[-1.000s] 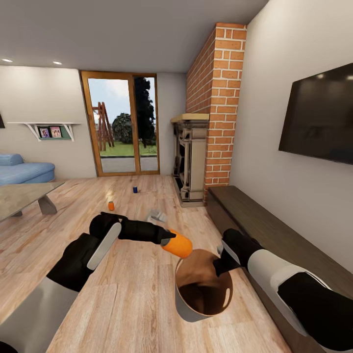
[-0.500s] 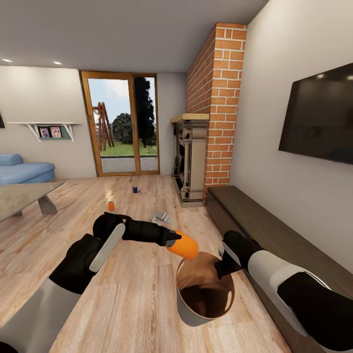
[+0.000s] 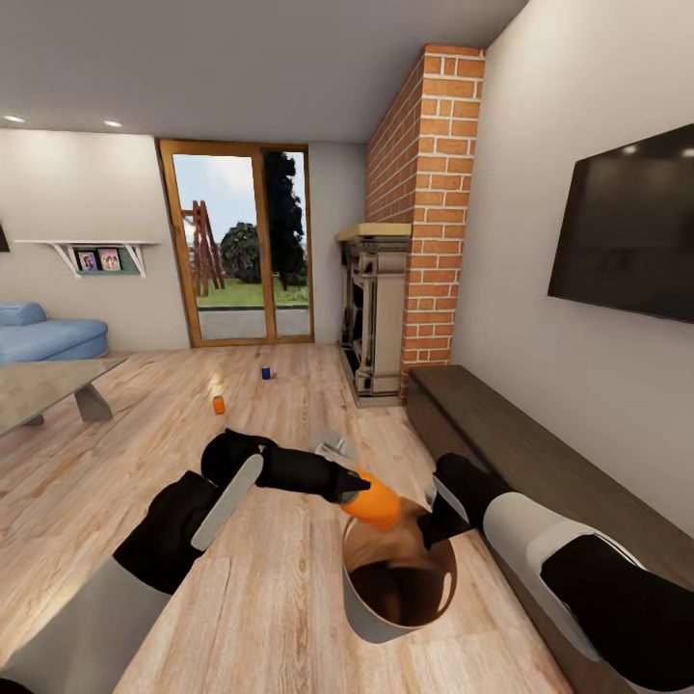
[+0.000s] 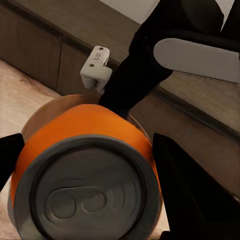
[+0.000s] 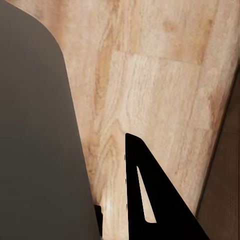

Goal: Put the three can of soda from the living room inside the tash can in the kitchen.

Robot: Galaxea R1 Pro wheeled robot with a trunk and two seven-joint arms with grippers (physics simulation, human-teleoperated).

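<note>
My left gripper [image 3: 359, 493] pinches the orange can [image 3: 374, 505] — lying near-horizontal, right above the bin's [image 3: 359, 605] open mouth.

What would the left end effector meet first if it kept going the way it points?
Probably the right end effector holding the trash can rim, just past the orange can it carries; depth is uncertain.

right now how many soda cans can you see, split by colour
orange soda cans: 2, one held in the left claw above the trash can, at, and one on the floor at
blue soda cans: 1, on the floor at
total: 3
</note>
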